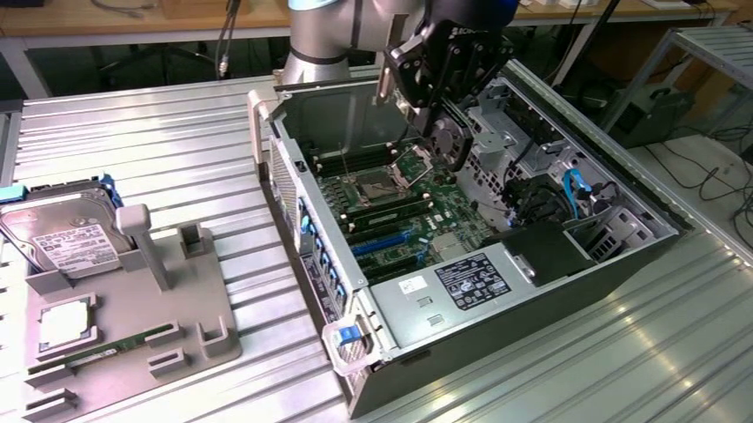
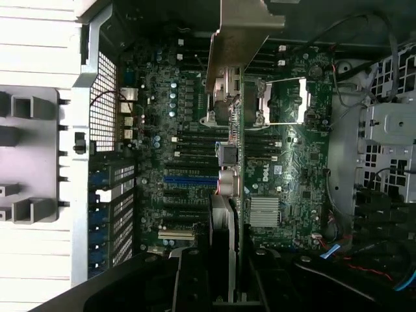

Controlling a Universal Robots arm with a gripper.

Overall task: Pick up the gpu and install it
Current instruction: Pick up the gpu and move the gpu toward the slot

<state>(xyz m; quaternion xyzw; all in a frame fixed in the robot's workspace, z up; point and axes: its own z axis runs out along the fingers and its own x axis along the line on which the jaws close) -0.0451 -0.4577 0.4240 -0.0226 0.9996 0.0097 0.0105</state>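
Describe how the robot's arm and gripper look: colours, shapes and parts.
The arm is a smooth, silver-grey cylinder, with a blue cap near the wrist. The gripper is black and boxy, built from flat, angular linkage plates that narrow into two dark fingers.

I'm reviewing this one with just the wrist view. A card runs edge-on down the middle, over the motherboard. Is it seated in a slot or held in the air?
Observer: Held in the air. The gripper clamps the gpu from above, and its lower edge appears clear of the motherboard.
Operator: Which way does the card's face point?
Observer: Its round fan faces the exterior view's front left, away from the drive bays.
Operator: Anything in the parts tray beyond the slots I see?
Observer: Yes, a hard drive rests in the grey tray at the exterior view's left.
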